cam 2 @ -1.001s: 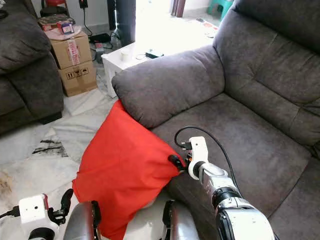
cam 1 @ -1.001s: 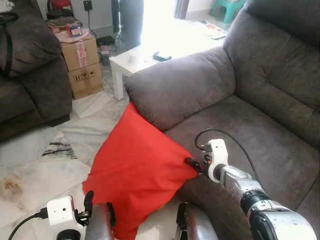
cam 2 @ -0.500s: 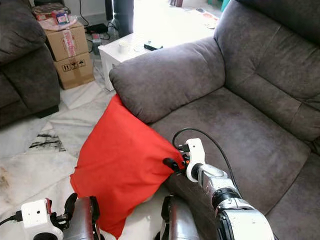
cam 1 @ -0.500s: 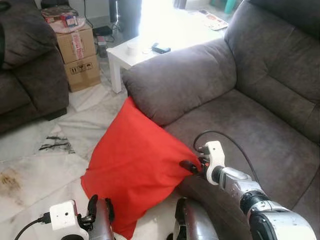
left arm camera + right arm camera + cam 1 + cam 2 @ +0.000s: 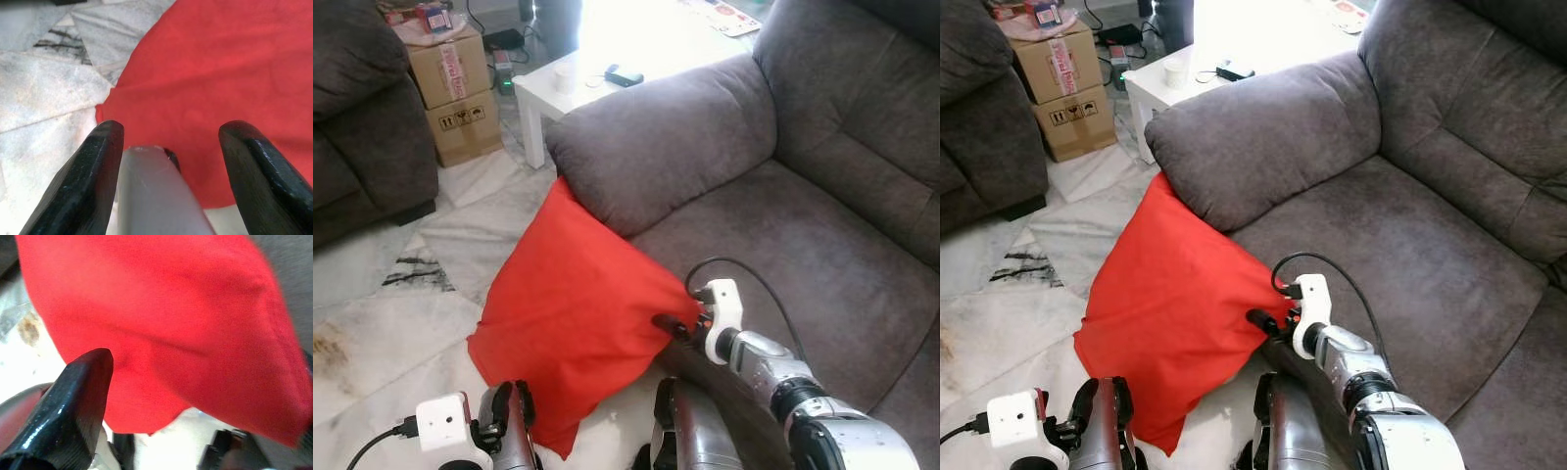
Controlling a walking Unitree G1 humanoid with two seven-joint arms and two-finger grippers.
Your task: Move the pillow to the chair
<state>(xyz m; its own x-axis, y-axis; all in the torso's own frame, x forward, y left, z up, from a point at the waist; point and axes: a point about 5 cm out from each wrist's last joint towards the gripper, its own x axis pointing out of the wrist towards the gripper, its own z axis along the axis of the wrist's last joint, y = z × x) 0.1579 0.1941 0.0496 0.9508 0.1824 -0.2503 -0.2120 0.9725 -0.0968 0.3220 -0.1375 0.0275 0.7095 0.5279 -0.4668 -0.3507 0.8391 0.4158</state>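
A red pillow (image 5: 573, 318) leans on the marble floor (image 5: 372, 323) against the front of a grey armchair (image 5: 803, 196), its upper corner tucked under the chair's padded armrest (image 5: 656, 147) and its lower corner pointing down near the robot's legs. The right gripper (image 5: 668, 324) presses into the pillow's right-hand corner beside the seat edge; one black finger (image 5: 73, 396) shows in the right wrist view with red fabric bulging close by it, but whether the claw is actually clenched on the cloth cannot be told from these pictures. The left gripper (image 5: 168, 152) hangs low near the floor, its two fingers spread wide apart with nothing between them, the pillow's lower edge lying just beyond the tips. Behind the armrest stands a white side table (image 5: 558, 93) carrying a small cup (image 5: 566, 78) and a dark remote-like object (image 5: 625, 75) (too small to identify for certain). To the left, two stacked cardboard boxes (image 5: 450, 93) sit beside a second dark sofa (image 5: 357, 127).
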